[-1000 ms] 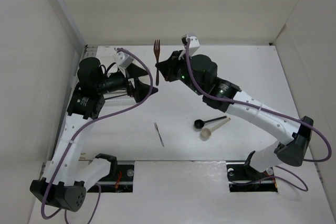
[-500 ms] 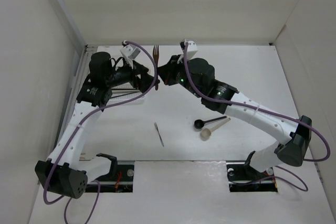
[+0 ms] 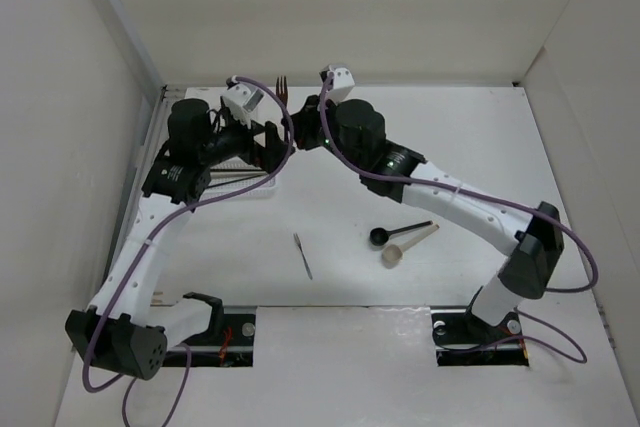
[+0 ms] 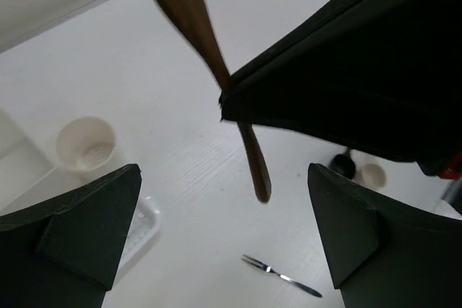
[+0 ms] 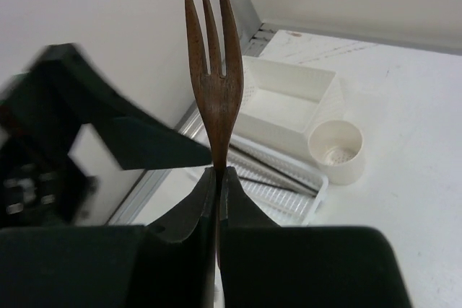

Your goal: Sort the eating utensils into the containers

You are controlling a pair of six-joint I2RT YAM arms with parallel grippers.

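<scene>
My right gripper [image 3: 298, 133] [image 5: 219, 172] is shut on the brown fork [image 3: 283, 87] [image 5: 214, 70], holding it by the handle with the tines pointing up, above the table's back left. My left gripper [image 3: 281, 148] [image 4: 224, 250] is open and empty, right beside the fork's lower end [image 4: 253, 164]. Behind the fork stand the rectangular box [image 5: 289, 99], the round cup [image 5: 336, 151] [image 4: 86, 142] and the slotted tray [image 5: 307, 203] holding several chopsticks [image 5: 278, 178]. The grey fork [image 3: 303, 255] [image 4: 283, 276], black spoon [image 3: 385, 234] and beige spoon [image 3: 396, 252] lie on the table.
White walls enclose the table on the left, back and right. In the top view the left arm covers most of the tray [image 3: 262, 190] and the other containers. The arm bases stand at the near edge.
My right gripper has carried the brown fork left and toward the back wall. My left arm has swung back and down beside it, its gripper still open.
</scene>
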